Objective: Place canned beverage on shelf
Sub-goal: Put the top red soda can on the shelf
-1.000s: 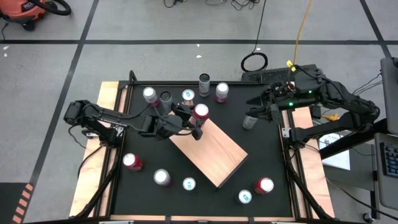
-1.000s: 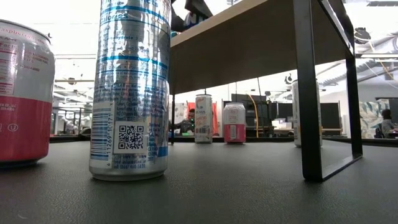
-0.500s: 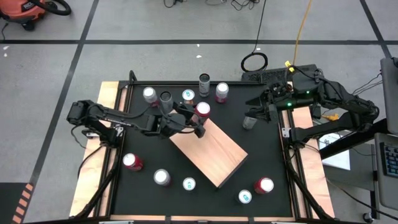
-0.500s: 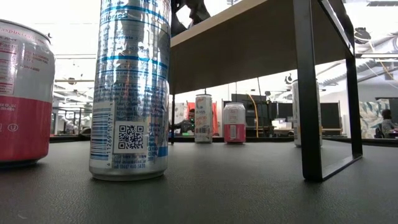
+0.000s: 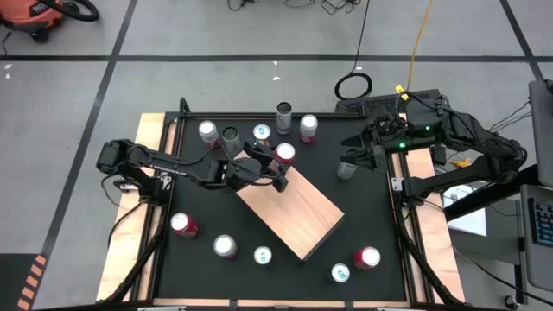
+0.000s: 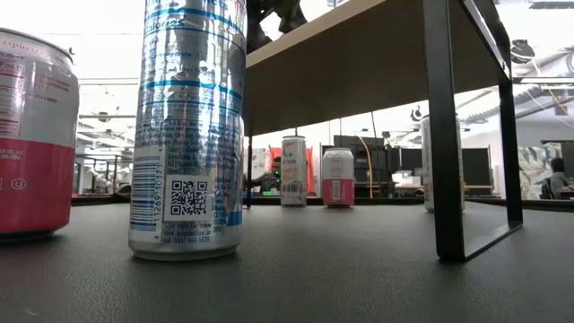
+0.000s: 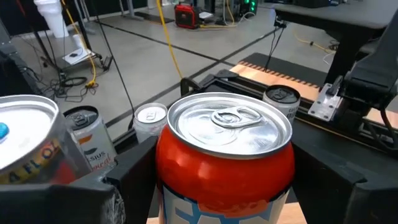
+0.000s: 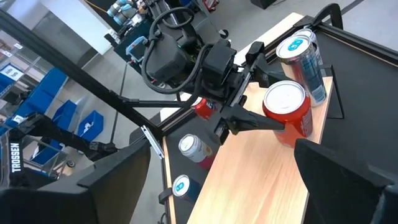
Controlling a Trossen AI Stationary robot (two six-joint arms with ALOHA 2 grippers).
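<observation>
Showing the left claw (image 5: 278, 166) clasping a red can (image 8: 287, 112), jaws spread wide around its sides. Over the last second it has nudged the can further onto one corner of the shelf (image 5: 298, 212), so placement looks nearly complete. The right claw (image 5: 352, 160) waits at the table's edge, fully spread and empty. Legible writing: a QR code on the silver can (image 6: 188, 135) and "TROSSEN" on a far post (image 8: 13, 158).

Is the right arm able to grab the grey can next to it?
Probably yes. The right gripper hangs open at the table's right edge, and the grey can stands just beside it with nothing between them. The left gripper is busy with the red can on the shelf.
</observation>
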